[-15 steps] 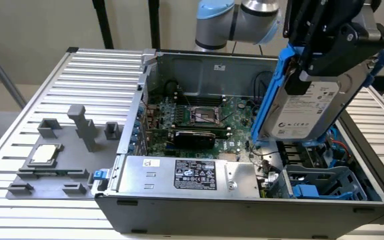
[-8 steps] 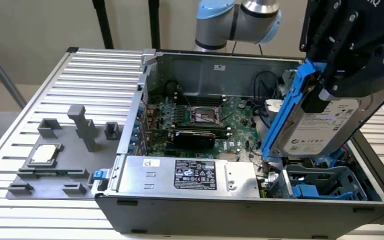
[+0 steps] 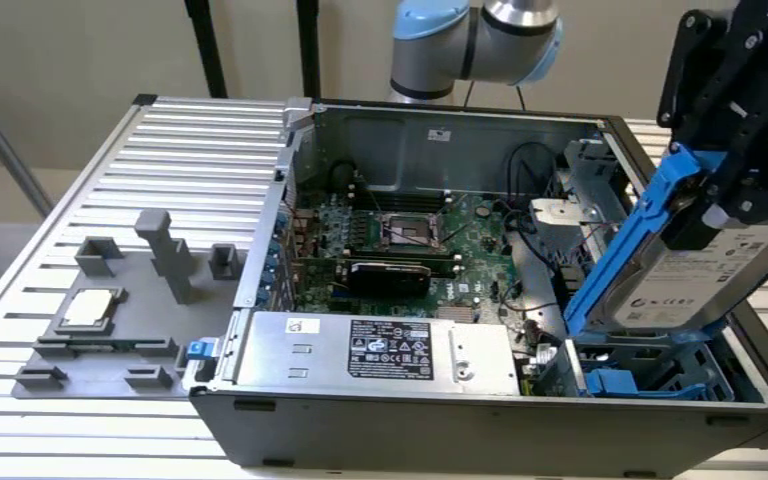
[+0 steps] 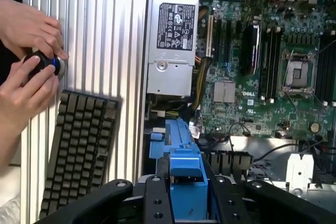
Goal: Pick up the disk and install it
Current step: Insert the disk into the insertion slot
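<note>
The disk [image 3: 688, 278], a silver-grey drive with a white label and blue carrier rails, hangs tilted above the right end of the open computer case [image 3: 491, 425]. My gripper [image 3: 735, 195] is shut on its upper part, its black fingers clamping both sides. Below it lies the drive bay [image 3: 651, 378] with blue plastic parts. In the wrist view the disk's blue rail [image 4: 184, 163] sticks out between my gripper's [image 4: 184, 205] black fingers, over the case's interior.
Inside the case are the motherboard [image 3: 398, 240] and a silver power supply [image 3: 384, 350] with a black label. A grey fixture [image 3: 104, 320] with a small silver chip lies at the exterior view's left. A person's hands [image 4: 26, 51] work above a keyboard [image 4: 79, 156].
</note>
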Controlling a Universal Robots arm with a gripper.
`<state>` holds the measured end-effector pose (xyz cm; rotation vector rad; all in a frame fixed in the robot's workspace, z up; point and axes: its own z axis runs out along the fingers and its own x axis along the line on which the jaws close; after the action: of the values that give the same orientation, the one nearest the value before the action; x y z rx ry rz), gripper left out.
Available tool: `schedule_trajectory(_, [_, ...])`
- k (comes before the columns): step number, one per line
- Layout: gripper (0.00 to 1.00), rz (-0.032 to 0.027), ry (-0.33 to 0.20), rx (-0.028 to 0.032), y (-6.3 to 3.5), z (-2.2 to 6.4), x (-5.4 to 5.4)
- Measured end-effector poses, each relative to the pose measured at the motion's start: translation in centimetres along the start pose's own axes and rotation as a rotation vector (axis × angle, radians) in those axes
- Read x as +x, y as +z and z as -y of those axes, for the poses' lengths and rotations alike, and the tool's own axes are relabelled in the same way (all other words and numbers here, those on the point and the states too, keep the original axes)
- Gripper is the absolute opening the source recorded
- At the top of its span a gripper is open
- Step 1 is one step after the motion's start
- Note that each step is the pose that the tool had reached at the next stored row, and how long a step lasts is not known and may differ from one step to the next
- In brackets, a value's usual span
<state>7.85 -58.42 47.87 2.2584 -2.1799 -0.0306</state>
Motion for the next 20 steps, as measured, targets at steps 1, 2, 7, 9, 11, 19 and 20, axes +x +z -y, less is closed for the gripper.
schedule_trajectory(1, [0.00,-0.0002,0.000,-0.0005,0.08,0.45,0.1])
schedule_trajectory(2, [0.00,0.0000,0.000,-0.0011,0.19,0.86,0.1])
schedule_trajectory(7, [0.00,0.0001,0.000,-0.0040,0.79,2.50,0.3])
schedule_trajectory(9, [0.00,-0.0001,0.000,-0.0049,0.82,2.60,0.3])
schedule_trajectory(11, [0.00,-0.0001,0.000,-0.0051,0.82,2.60,0.3])
schedule_trajectory(19, [0.00,0.0000,0.000,-0.0051,0.83,2.62,0.3])
schedule_trajectory(20, [0.00,0.0001,0.000,-0.0051,0.84,2.61,0.3])
